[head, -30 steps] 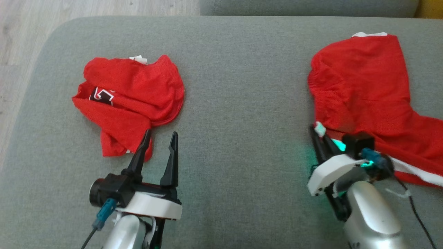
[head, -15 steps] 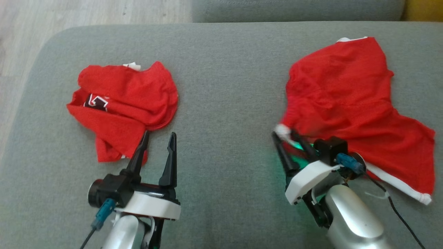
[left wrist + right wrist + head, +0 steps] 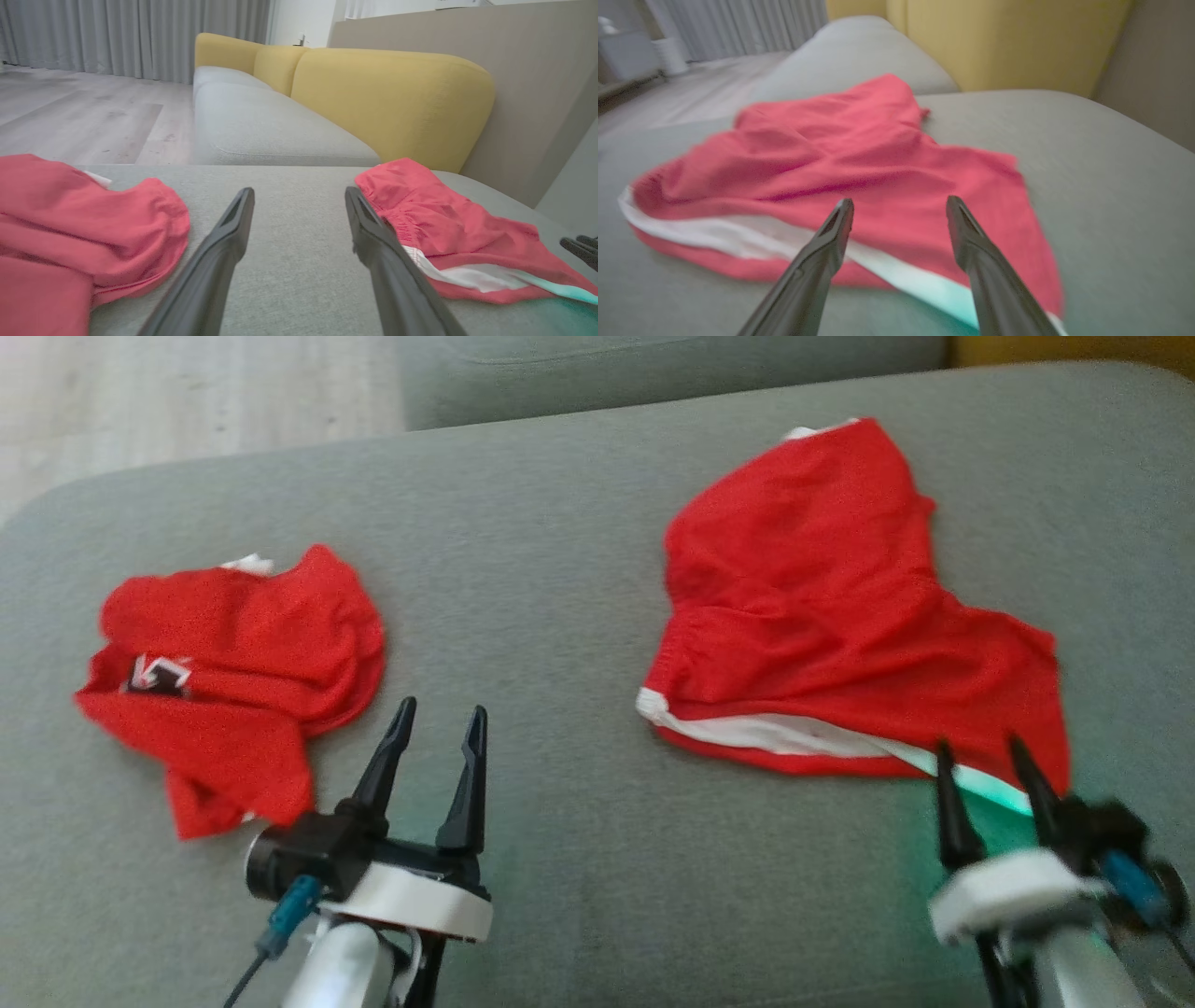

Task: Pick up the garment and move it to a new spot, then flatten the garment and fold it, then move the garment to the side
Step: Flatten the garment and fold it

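The garment [image 3: 822,616] lies on the right of the grey cushion [image 3: 560,569], wrinkled, with a white hem turned up. I judge it is placed but not yet flattened or folded. Another red cloth [image 3: 233,663] lies crumpled at the left. The right gripper [image 3: 980,747], at the garment's near edge, and the left gripper [image 3: 441,714] both stand wide and hold nothing.

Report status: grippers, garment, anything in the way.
Left gripper open, empty. Right gripper open, empty, at near edge of the garment. Garment rumpled on the grey cushion, not folded. Second red garment bunched to the left, apart.
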You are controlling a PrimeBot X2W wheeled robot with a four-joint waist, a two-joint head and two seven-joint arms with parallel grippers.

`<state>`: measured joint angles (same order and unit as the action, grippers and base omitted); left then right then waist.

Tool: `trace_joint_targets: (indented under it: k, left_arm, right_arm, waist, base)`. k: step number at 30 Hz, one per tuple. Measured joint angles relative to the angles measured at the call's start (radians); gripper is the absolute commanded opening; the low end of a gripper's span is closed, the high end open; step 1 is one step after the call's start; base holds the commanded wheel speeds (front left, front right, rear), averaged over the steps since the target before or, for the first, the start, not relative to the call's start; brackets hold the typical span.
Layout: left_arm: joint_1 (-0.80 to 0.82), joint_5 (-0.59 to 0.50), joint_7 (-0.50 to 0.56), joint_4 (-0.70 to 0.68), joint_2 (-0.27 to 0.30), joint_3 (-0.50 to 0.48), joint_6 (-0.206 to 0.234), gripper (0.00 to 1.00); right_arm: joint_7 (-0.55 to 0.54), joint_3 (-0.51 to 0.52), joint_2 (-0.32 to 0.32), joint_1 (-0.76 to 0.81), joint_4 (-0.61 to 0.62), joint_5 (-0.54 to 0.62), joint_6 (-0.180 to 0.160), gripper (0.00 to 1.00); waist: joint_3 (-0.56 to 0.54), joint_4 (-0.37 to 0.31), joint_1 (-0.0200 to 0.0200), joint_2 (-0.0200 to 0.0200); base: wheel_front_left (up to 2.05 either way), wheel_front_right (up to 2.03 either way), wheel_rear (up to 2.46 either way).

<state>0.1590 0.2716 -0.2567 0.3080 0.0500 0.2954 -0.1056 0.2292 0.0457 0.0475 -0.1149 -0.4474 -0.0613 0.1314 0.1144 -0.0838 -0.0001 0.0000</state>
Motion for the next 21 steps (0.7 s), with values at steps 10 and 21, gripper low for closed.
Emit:
trace_joint_targets:
  k: [10, 21]
  left_arm:
    - [0.117, -0.005, 0.057, 0.099, 0.025, 0.185, -0.019, 1.00]
    - [0.305, 0.152, 0.159, 0.226, 0.110, 0.385, -0.027, 1.00]
  right_arm:
    - [0.002, 0.039, -0.004, 0.059, 0.057, -0.008, 0.000, 1.00]
    - [0.017, 0.028, -0.005, 0.019, 0.074, -0.027, 0.000, 1.00]
  waist:
    - [0.060, -0.094, 0.0001, 0.0000]
    - [0.138, -0.188, 0.0002, 0.0000]
  base:
    - [0.00, 0.00, 0.00]
    - [0.00, 0.00, 0.00]
